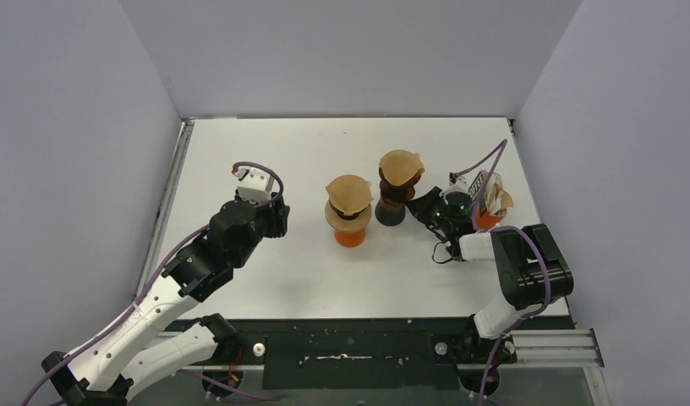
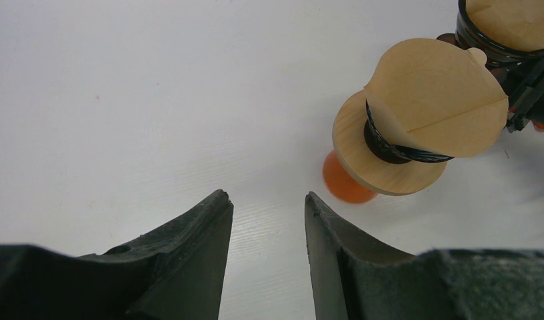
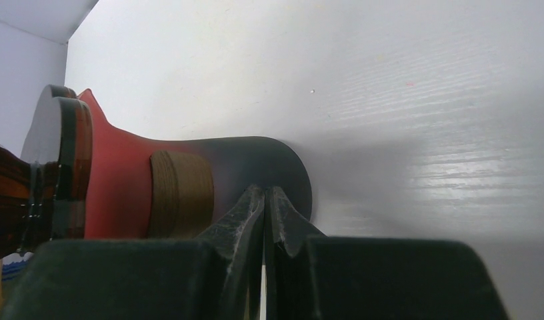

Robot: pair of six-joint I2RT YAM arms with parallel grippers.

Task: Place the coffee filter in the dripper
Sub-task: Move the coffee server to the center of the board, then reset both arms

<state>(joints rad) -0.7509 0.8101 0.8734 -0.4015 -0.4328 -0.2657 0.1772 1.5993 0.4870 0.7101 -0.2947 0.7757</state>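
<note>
The tan paper coffee filter [image 2: 436,93], a folded cone with a crisp seam, already sits in the black ringed dripper [image 2: 383,143] on its wooden collar [image 2: 359,160], ahead and right of the left hand [image 2: 264,197], which hovers half open and empty over the matte white table [image 2: 123,100]. The right hand [image 3: 265,193] is pinched shut on nothing, its tips close by a smooth red-to-black flared stand [image 3: 189,180]. Placement looks done; at most a light press would seat the paper deeper.

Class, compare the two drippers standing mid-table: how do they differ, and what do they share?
The left dripper stands on a bright orange base with a pale wooden collar; the right dripper stands on a dark base. The left dripper stands nearer the robot, the right dripper farther away. Each holds a brown paper filter.
</note>
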